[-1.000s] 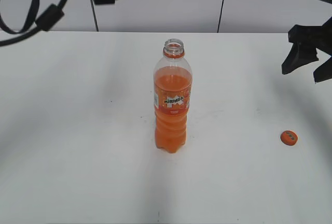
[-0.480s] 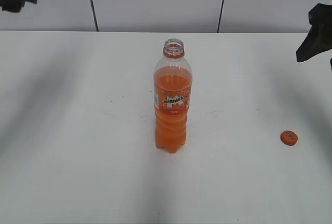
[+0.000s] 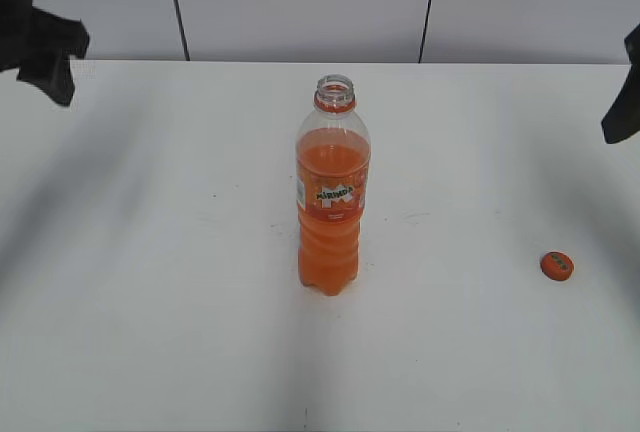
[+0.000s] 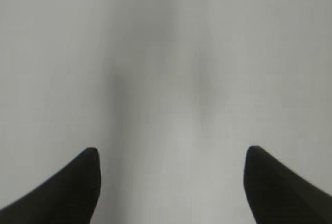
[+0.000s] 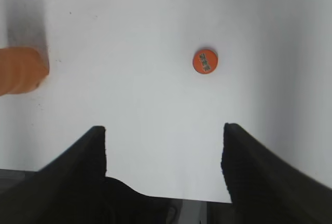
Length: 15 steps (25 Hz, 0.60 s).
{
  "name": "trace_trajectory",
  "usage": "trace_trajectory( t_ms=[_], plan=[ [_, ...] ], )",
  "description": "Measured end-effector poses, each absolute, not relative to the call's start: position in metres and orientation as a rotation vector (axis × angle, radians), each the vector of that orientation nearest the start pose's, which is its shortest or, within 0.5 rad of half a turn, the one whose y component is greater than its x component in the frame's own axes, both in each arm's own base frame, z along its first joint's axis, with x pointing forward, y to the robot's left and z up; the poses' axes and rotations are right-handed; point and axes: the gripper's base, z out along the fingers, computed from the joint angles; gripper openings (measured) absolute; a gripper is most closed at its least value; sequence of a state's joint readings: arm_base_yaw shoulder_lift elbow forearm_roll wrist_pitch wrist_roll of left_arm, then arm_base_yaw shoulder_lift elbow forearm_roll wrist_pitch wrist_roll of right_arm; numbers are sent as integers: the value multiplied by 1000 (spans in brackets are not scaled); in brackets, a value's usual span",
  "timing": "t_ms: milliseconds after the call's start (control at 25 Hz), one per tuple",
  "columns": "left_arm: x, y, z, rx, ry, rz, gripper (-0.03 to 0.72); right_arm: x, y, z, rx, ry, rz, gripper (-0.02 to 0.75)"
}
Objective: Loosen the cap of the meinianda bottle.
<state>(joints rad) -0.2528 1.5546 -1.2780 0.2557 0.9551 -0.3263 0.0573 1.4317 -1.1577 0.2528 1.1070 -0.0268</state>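
White table (image 3: pixel 150 332), pale wall behind. The bottle (image 3: pixel 333 202) stands upright mid-table, neck uncapped; its cap (image 3: pixel 557 265) lies well apart to the right, so loosening looks done. Both my arms have drawn back to the edges. Left claw (image 4: pixel 171 182) and right claw (image 5: pixel 163 156) gape, empty. Label reads "Mirinda".

Plastic on a matt white surface (image 3: pixel 150 302)

The meinianda bottle (image 3: pixel 333 192) is clear, glossy plastic with a printed orange label; the cap (image 3: pixel 557 265) is smooth orange plastic; the black fingers (image 5: pixel 78 167) look matt.
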Motion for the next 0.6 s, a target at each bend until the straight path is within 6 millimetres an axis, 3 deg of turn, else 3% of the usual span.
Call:
trace_trajectory(
  t_ms=[200, 600],
  plan=[
    [322, -51, 277, 51, 2960, 116, 522, 264, 34, 299, -32, 2916, 320, 518],
    [321, -49, 278, 56, 2994, 101, 521, 262, 30, 298, -53, 2951, 259, 518]
  ],
)
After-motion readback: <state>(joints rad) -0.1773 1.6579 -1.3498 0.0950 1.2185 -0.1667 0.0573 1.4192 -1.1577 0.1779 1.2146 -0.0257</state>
